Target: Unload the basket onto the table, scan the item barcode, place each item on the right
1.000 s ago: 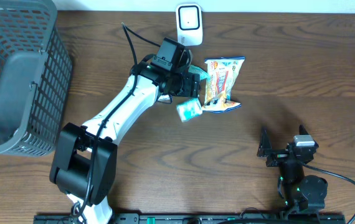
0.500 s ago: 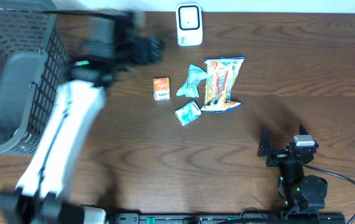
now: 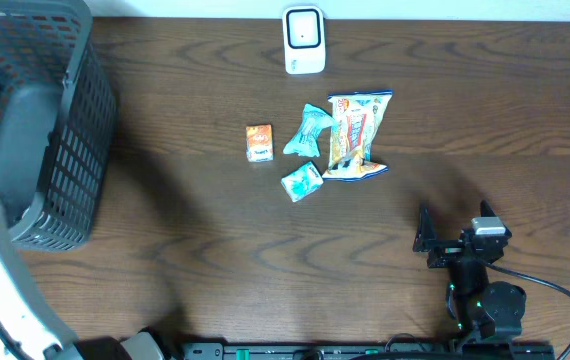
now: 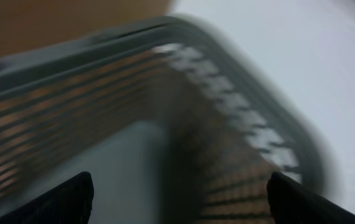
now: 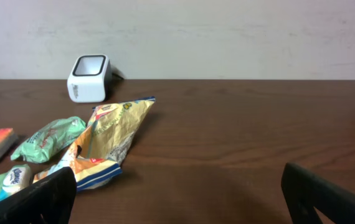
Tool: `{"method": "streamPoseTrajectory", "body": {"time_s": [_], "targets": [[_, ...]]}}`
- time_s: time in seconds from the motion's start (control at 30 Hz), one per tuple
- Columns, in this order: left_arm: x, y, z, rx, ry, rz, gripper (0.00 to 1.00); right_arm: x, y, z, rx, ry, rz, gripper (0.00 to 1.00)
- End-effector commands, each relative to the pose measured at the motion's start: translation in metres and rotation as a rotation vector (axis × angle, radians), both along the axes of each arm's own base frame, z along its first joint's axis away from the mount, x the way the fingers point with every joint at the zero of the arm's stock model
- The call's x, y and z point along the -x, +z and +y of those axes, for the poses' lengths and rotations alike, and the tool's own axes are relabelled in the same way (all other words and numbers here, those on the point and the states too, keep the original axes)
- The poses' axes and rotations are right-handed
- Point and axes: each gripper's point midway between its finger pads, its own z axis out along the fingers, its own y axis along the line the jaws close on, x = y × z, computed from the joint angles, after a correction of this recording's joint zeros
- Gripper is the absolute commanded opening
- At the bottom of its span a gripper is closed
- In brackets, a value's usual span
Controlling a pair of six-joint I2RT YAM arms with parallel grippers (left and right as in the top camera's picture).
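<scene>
Both grippers open and empty; items are unscanned on the bench (image 3: 165, 230)

The left gripper (image 4: 182, 202) is spread wide over the basket (image 3: 75, 150), a pose shown only by its own blurred view. The box (image 3: 258, 142), packets (image 3: 308, 130) and bag (image 3: 355, 135) lie well to its right near the scanner (image 3: 304, 40). The bag's long axis runs front to back. The right gripper (image 5: 180, 196), fully open, is placed nearer.

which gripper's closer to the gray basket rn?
Left. The left gripper hangs over the gray basket, looking into it; the right gripper sits far off, at the lower right of the overhead view.
</scene>
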Motion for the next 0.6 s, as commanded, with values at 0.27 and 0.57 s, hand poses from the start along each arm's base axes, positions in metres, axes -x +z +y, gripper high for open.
{"method": "streamPoseTrajectory", "body": {"time_s": [0.27,0.57], "targets": [[0.025,-0.146,0.044,0.161,0.056,0.439,0.87,0.000,-0.001,-0.002,-0.010,-0.009,0.005,0.99],[0.062,-0.213,0.048,0.204,0.204,0.752,0.87,0.000,-0.001,-0.002,-0.010,-0.009,0.005,0.99]]}}
